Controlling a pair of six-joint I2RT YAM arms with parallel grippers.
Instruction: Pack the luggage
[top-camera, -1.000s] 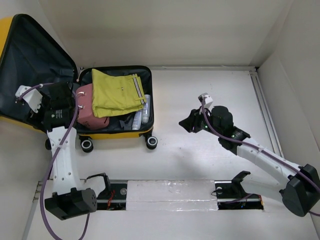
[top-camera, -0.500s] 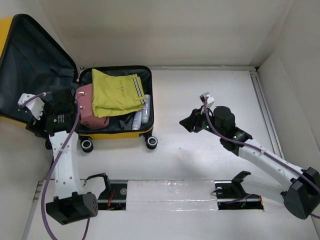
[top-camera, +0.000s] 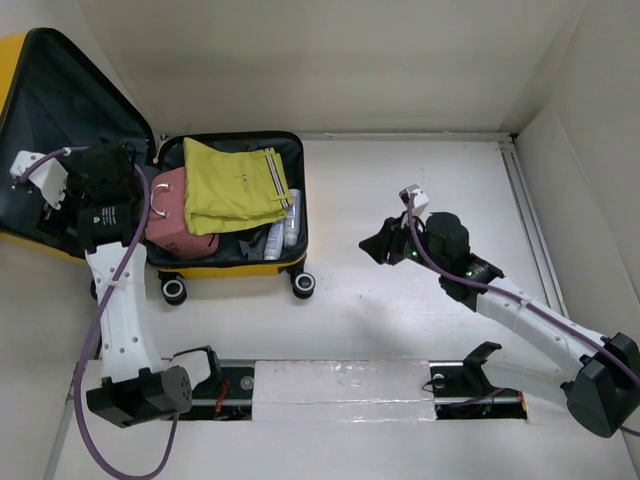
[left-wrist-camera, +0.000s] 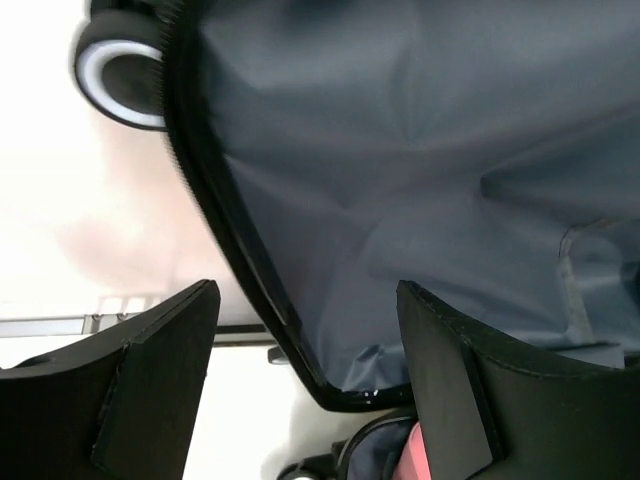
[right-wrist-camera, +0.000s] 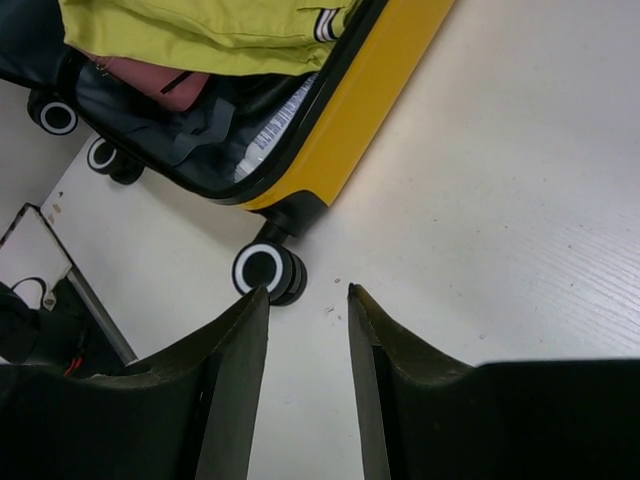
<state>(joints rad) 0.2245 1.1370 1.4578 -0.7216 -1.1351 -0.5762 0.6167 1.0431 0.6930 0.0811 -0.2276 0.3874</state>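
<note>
The luggage (top-camera: 235, 268) lies open at the back left, its yellow shell (right-wrist-camera: 370, 110) on black wheels (right-wrist-camera: 262, 270). Its lid (top-camera: 60, 110) stands raised, showing grey lining (left-wrist-camera: 400, 150). A yellow-green folded cloth (top-camera: 235, 185), a pink case (top-camera: 170, 215) and bottles (top-camera: 285, 225) fill the base. My left gripper (top-camera: 120, 180) is open at the lid's lower corner, and the black rim (left-wrist-camera: 240, 270) passes between its fingers (left-wrist-camera: 150, 380) without touching either. My right gripper (top-camera: 375, 245) hangs open over bare table right of the luggage, empty (right-wrist-camera: 308, 292).
A mounting rail with a white strip (top-camera: 340, 390) runs along the near edge between the arm bases. A raised ledge (top-camera: 525, 200) borders the table on the right, and a wall closes the back. One lid wheel (left-wrist-camera: 118, 75) shows in the left wrist view.
My left gripper has shifted left and up along the lid's edge. The right gripper held nearly still. The lid and contents look unmoved.
</note>
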